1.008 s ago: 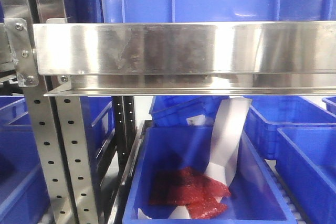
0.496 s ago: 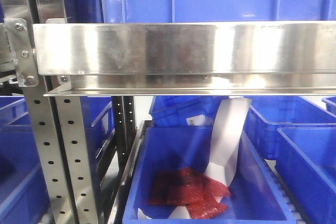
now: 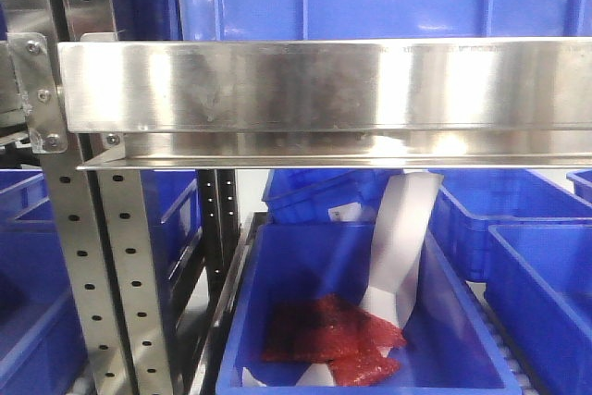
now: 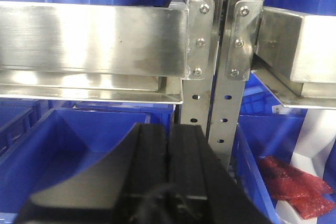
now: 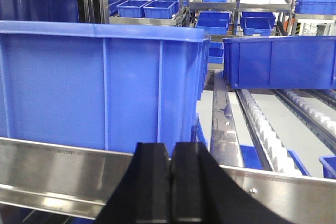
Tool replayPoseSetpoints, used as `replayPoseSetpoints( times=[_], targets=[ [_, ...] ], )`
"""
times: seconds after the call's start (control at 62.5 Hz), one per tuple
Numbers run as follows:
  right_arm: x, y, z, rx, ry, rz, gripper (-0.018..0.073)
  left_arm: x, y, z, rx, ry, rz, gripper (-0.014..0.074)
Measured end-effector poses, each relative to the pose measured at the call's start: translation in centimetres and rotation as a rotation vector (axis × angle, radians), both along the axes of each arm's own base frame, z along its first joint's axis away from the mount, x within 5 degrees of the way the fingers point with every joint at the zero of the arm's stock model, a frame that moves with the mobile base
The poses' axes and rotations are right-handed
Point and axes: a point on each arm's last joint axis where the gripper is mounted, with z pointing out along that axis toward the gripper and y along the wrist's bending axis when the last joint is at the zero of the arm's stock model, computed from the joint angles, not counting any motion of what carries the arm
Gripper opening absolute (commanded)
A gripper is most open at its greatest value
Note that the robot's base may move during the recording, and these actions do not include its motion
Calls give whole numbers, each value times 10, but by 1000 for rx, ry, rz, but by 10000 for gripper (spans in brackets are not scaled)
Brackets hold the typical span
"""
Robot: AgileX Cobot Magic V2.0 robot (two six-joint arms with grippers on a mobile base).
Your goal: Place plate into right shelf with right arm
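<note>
The plate is not in any view. The right shelf is a shiny steel rack: its broad beam (image 3: 314, 85) crosses the front view, with a perforated upright (image 3: 79, 256) at left. My right gripper (image 5: 170, 148) is shut and empty, just in front of the shelf's beam (image 5: 52, 174), facing a big blue bin (image 5: 100, 85) on the shelf. My left gripper (image 4: 169, 129) is shut and empty, below a steel beam (image 4: 89, 43) and beside two perforated uprights (image 4: 210, 66).
A blue bin (image 3: 351, 321) under the beam holds red mesh bags (image 3: 333, 339) and a bent white sheet (image 3: 402, 247). More blue bins (image 3: 518, 228) stand right. Roller tracks (image 5: 262, 124) run back on the shelf right of the big bin.
The reflections on the steel beam have shifted slightly. Nothing else has visibly moved.
</note>
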Motion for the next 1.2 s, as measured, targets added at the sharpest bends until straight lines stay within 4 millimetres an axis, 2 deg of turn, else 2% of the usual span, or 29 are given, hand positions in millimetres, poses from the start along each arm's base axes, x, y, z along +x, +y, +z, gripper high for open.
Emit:
replayPoseSetpoints(
  times=[0.08,0.304,0.464,1.2],
  targets=[
    [0,-2,-9,-2,10,-35,49,0,0,0,0,0,0,-47],
    [4,-9,-66,6,96,-144,49,0,0,0,0,0,0,-47],
    [-2,-10,-92,17,58,-169,49,0,0,0,0,0,0,-47],
    [-4,-10,-93,20,47,-170,49,0,0,0,0,0,0,-47]
  ],
)
